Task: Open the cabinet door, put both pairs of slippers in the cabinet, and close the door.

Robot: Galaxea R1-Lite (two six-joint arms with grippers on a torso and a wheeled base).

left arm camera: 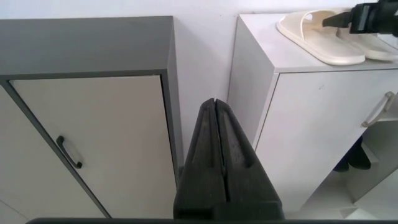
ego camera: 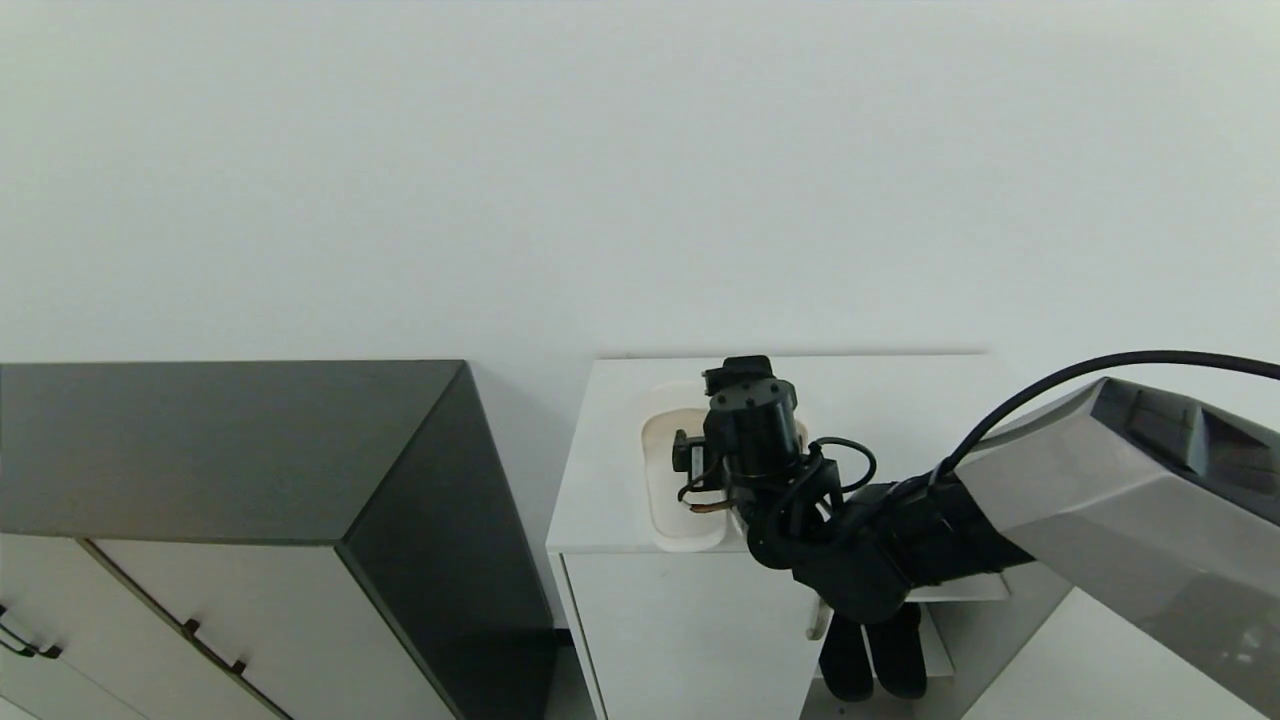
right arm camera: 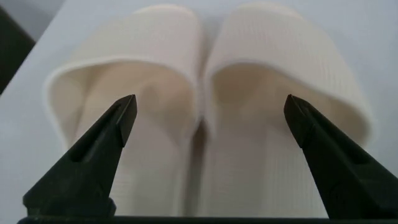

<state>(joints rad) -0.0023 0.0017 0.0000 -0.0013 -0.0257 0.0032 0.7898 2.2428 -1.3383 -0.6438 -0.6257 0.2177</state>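
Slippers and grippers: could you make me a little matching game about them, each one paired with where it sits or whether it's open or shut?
Things:
1. cream slippers
2. black slippers
3. left gripper
4. right gripper

Places and states:
A. shut
B. on top of the white cabinet
C. open
D. inside the white cabinet

Pairs: 1-B, 2-D, 3-A, 4-C
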